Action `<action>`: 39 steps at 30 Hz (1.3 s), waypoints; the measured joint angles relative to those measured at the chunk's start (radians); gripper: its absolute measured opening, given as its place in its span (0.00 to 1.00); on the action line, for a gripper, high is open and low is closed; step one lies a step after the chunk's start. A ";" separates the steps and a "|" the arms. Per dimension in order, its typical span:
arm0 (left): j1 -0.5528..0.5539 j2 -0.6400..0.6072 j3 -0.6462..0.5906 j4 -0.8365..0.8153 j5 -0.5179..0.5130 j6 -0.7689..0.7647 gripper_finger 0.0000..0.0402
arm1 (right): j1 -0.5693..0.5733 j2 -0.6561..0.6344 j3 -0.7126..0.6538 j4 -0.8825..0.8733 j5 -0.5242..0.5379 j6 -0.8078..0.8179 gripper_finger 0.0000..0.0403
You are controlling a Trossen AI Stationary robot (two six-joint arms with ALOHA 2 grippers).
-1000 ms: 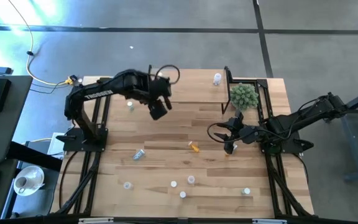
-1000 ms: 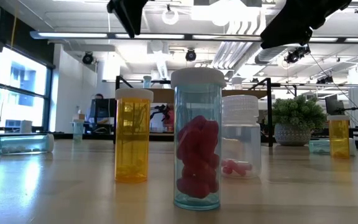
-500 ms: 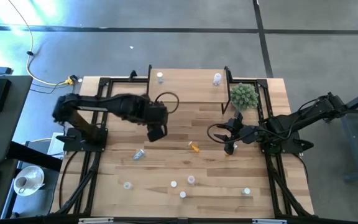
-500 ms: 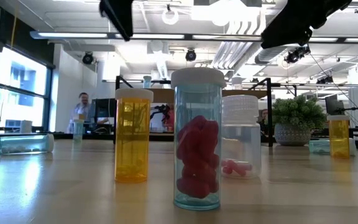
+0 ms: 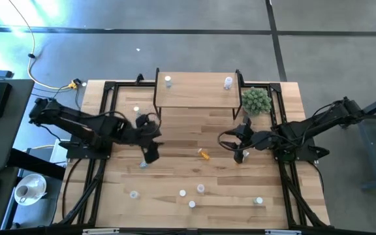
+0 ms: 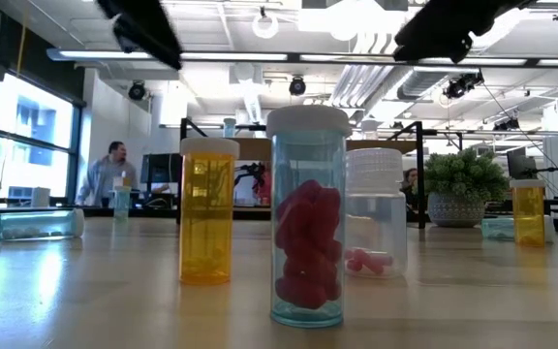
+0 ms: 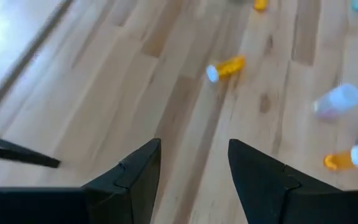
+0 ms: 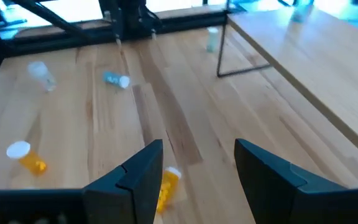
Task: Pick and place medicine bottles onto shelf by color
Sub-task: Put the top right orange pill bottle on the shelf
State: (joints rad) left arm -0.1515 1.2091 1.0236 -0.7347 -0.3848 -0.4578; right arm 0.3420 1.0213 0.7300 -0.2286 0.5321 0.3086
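Observation:
The shelf (image 5: 194,93) stands at the table's far edge with two bottles on it, one at its left end (image 5: 168,81) and one at its right end (image 5: 228,82). My left gripper (image 5: 150,153) is open and empty above the table, near a light blue bottle lying on its side (image 5: 145,162). An orange bottle (image 5: 203,154) lies on its side mid-table; it also shows in the left wrist view (image 7: 225,67). My right gripper (image 5: 240,149) is open and empty just right of it, and that bottle (image 8: 166,183) shows between its fingers, untouched.
A spiky green plant ball (image 5: 256,100) sits by the shelf's right end. Several more bottles stand near the front edge (image 5: 192,204), among them an orange (image 6: 206,208), a blue (image 6: 308,213) and a clear one (image 6: 374,213). One bottle (image 5: 136,110) stands left of the shelf. A person moves in the room behind.
My left gripper has drawn back from the shelf's left end, going toward the table's near edge and left, and is still moving, high above the table near the lying light blue bottle. A bottle now shows on the shelf's left end where the gripper was. My right arm has kept still.

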 joint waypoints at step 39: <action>-0.203 -0.082 -0.422 0.676 -0.069 -0.012 0.45 | 0.237 0.058 0.000 -0.598 0.018 0.933 0.47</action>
State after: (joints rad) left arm -0.3546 1.1267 0.6014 -0.0586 -0.4541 -0.4702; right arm 0.5786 1.0795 0.7296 -0.8270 0.5499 1.2420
